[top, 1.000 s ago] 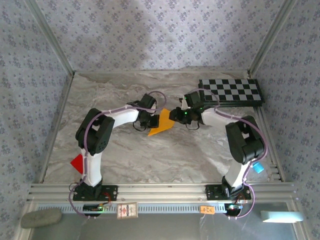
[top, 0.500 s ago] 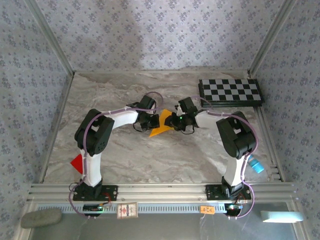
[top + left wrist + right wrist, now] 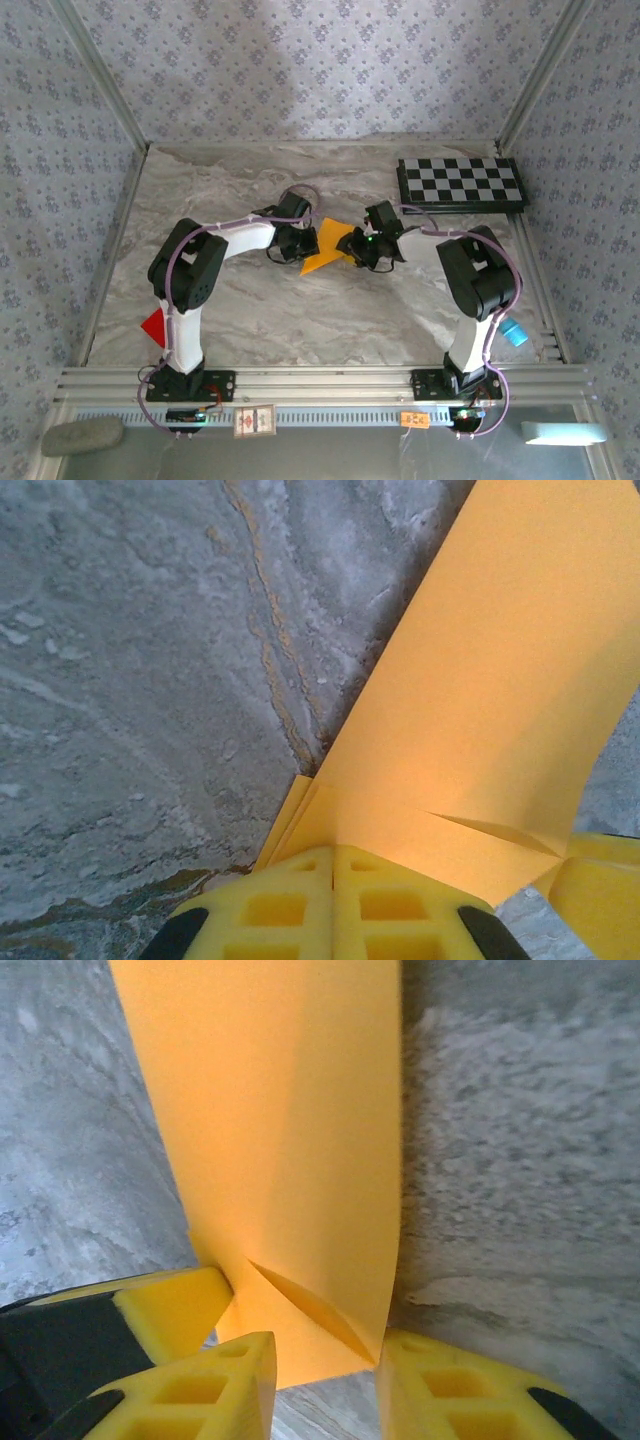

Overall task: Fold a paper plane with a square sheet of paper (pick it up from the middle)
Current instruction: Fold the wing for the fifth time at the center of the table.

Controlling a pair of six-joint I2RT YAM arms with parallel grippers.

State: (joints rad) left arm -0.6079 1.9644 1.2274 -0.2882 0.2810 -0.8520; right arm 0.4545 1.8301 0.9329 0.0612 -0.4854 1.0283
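One orange-yellow sheet (image 3: 325, 246), partly folded, near the middle of the counter (image 3: 250, 310). Tapers to a sharp tip aimed at the near-left corner. Runs its long axis on the diagonal, from that tip up toward the far-right corner. Lifts clear of the counter along one side and carries a short crease at the gripped end.

Left gripper (image 3: 333, 865): jaws clenched flat together, pinching the sheet's layered edge on the side toward the counter's left edge.

Right gripper (image 3: 325, 1360): jaws parted a moderate way, grasping nothing. Creased corner of the sheet in the gap, close against one finger.

Sits between both sets of jaws, pinned by the left and loose in the right.
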